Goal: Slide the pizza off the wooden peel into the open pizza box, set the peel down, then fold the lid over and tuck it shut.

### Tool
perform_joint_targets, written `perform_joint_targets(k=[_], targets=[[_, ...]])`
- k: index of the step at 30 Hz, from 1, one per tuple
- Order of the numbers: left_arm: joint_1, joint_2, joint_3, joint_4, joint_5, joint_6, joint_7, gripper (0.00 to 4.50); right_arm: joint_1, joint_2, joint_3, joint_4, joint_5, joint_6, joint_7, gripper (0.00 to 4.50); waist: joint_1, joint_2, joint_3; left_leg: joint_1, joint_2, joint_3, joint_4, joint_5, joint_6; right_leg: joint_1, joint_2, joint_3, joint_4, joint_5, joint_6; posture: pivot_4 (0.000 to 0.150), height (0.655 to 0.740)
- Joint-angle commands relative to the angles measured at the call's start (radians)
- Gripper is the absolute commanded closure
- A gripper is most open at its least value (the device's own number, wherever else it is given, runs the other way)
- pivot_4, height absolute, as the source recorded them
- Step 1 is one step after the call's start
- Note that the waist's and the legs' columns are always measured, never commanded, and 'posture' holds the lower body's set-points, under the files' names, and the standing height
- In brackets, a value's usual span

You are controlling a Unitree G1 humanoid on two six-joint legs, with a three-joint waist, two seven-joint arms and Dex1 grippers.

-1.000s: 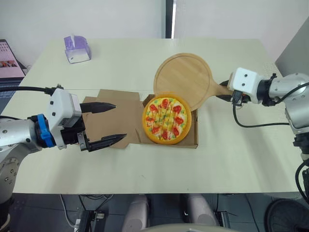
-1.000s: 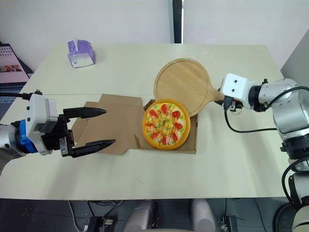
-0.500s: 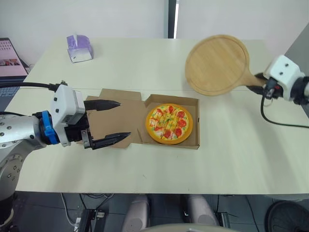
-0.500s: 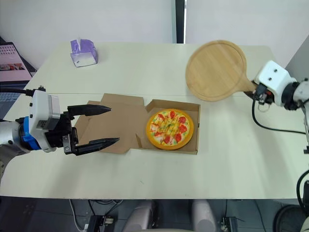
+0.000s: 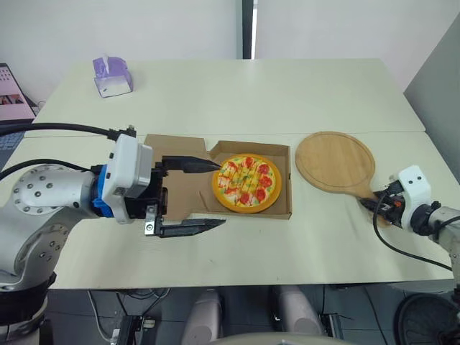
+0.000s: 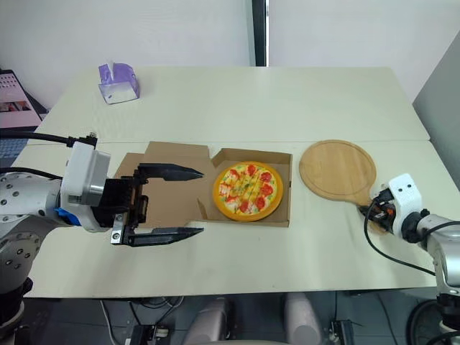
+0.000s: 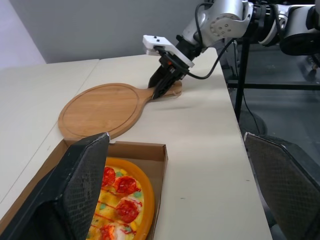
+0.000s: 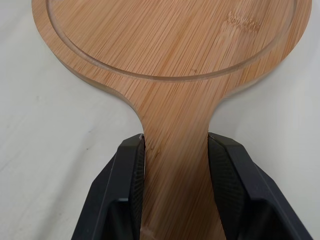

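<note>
The pizza lies in the tray of the open cardboard box, whose lid lies flat to the tray's left. The round wooden peel rests flat on the table, right of the box. My right gripper is shut on the peel's handle, one finger pressed to each side. Over the lid, my left gripper stands wide open, its tips level with the tray's left edge and nothing between them. In the left wrist view the pizza shows between the fingers, with the peel beyond.
A purple tissue box stands at the table's far left corner. A screen sits off the left edge. The table's right edge runs close behind my right gripper.
The right arm has brought the peel down from the air at the back right onto the table beside the box. The left gripper has moved right over the lid toward the tray.
</note>
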Motion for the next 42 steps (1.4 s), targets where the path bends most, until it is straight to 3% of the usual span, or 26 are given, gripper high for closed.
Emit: perform_joint_targets(k=[1,5,9,14,19,24,29,35,39,42], targets=[[-0.022,-0.002,-0.007,0.0,-0.002,-0.017,-0.007,0.0,-0.005,0.008,-0.073,-0.056,0.044,0.079,-0.052,2.58,0.001,0.0,0.0,0.0,0.0,0.0,0.0,0.0,0.0,0.0,0.0,0.0,0.0,0.0,0.0,0.15,0.74],[-0.017,-0.003,-0.003,0.001,0.002,-0.02,0.001,0.0,-0.009,-0.021,-0.115,-0.041,0.076,0.12,-0.063,1.32,0.002,0.0,0.0,0.0,0.001,-0.001,-0.001,0.0,0.0,0.0,0.001,0.0,0.0,0.0,0.0,0.15,0.74],[0.013,-0.008,0.036,0.002,0.013,-0.005,0.068,0.0,-0.024,-0.093,-0.122,-0.039,0.097,0.038,-0.002,0.05,0.0,0.0,0.0,0.0,0.001,-0.001,-0.001,0.0,0.0,0.0,0.001,0.0,0.0,0.0,0.0,0.15,0.74],[0.112,-0.022,0.145,0.0,-0.006,0.078,0.237,0.0,-0.087,-0.129,-0.01,0.009,0.054,-0.263,0.063,0.05,-0.008,0.0,0.0,0.001,0.003,0.0,-0.001,0.0,0.0,0.0,0.005,0.001,0.0,0.0,0.0,0.15,0.74],[0.326,-0.096,0.331,-0.053,-0.006,0.105,0.384,0.0,-0.24,-0.112,0.151,0.086,0.053,-0.529,0.224,0.05,-0.019,0.0,0.0,0.001,0.006,0.0,-0.001,0.0,0.0,0.0,0.007,0.002,-0.001,0.001,-0.001,0.15,0.74],[0.598,-0.219,0.527,-0.122,-0.038,0.173,0.535,0.0,-0.444,-0.067,0.294,0.152,0.131,-0.533,0.41,0.05,-0.017,-0.001,0.0,0.001,0.006,0.001,-0.001,0.0,0.0,-0.001,0.006,0.003,-0.002,0.001,-0.003,0.15,0.74],[0.789,-0.429,0.682,-0.104,-0.26,0.184,0.694,0.0,-0.597,-0.026,0.418,0.207,0.158,-0.538,0.58,0.05,0.0,-0.002,0.0,0.001,0.006,-0.001,0.0,0.0,0.0,0.0,0.006,0.001,-0.002,0.002,-0.003,0.15,0.74],[0.897,-0.666,0.638,-0.132,-0.526,0.139,0.986,0.0,-0.677,0.027,0.481,0.224,0.165,-0.539,0.664,0.05,0.016,-0.006,-0.003,0.0,0.004,-0.003,0.0,0.0,0.0,0.001,0.001,-0.001,-0.003,0.002,-0.003,0.15,0.74],[0.837,-0.694,0.569,-0.082,-0.617,0.101,1.222,0.0,-0.681,0.034,0.479,0.218,0.165,-0.531,0.668,0.05,0.02,-0.005,-0.003,0.0,0.003,-0.002,0.0,0.0,0.0,0.001,-0.001,-0.002,-0.004,0.002,-0.003,0.15,0.74],[0.751,-0.674,0.532,-0.009,-0.686,0.05,1.402,0.0,-0.674,0.026,0.475,0.206,0.168,-0.52,0.665,0.05,0.024,0.006,-0.006,0.0,0.002,-0.001,-0.002,0.0,0.0,0.0,-0.003,-0.001,-0.005,0.002,-0.002,0.15,0.74]])
